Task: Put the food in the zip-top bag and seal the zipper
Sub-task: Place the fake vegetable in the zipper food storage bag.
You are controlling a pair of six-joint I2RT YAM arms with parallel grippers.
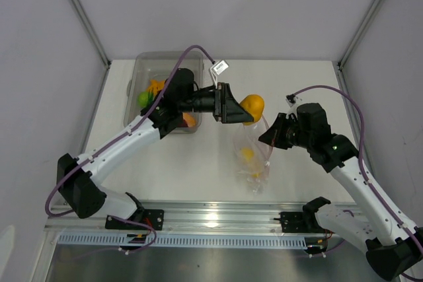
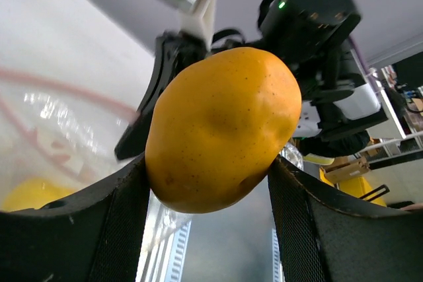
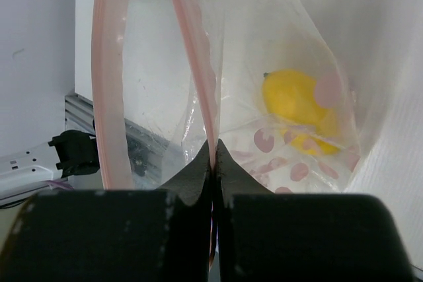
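Orange round toy fruit point(image 1: 253, 105) gripped in your wide-spread left claw point(image 2: 210, 193), just far-left of the clear crinkly zip-top bag point(image 1: 255, 163) mouth | right claw point(image 3: 213, 160) pinched tight on pink-red zipper strip point(image 3: 197, 70) | yellow lemon point(image 3: 294, 97) inside | lower fruit between both strips before releasing.

Smooth matt skin is being shown by the orange fruit point(image 2: 221, 130), glossy crinkly plastic by the zip-top bag point(image 3: 264, 24).

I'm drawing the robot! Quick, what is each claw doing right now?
Left gripper: closed on the orange fruit.
Right gripper: shut on the zip-top bag, pinching its zipper.
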